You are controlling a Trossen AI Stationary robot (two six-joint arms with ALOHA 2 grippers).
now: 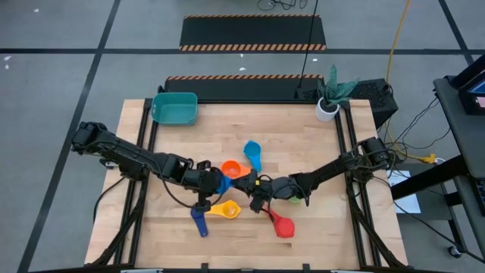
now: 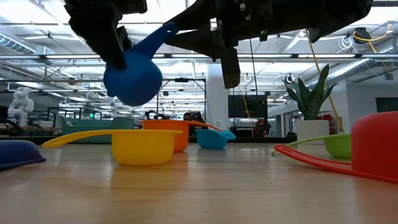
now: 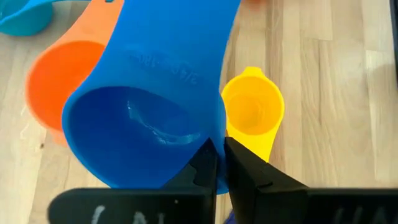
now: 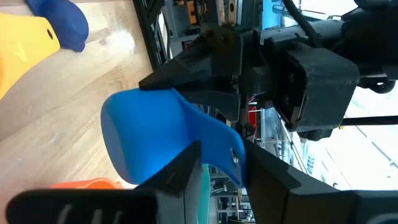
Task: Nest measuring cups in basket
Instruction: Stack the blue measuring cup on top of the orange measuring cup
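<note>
- The blue cup (image 2: pixel 132 76) hangs in the air above the wooden surface (image 1: pixel 303 136), just beside the orange cup (image 1: pixel 231 169); it is smooth plastic with raised lettering on its handle.
- The left gripper (image 3: pixel 219 163) has its jaws clamped on the blue cup's rim; the right gripper (image 4: pixel 224 163) has its jaws closing around the handle end, so only the left holds this cup for now.
- Seven cups can be counted: blue, orange, light blue (image 1: pixel 252 154), yellow (image 1: pixel 226 208), dark blue (image 1: pixel 198 221), red (image 1: pixel 282 225) and green (image 2: pixel 336 144).
- From above, the green cup is nearly hidden under the right arm, and the blue one is mostly covered by the two grippers.
- Light blue lies beyond the orange cup; yellow and dark blue lie in front of it; red lies farther off, near the green.
- One teal basket (image 1: pixel 175 108), a low rounded tub, sits well apart from the orange cup at the far left corner.
- One white plant pot (image 1: pixel 327 110) stands at the far right corner.
</note>
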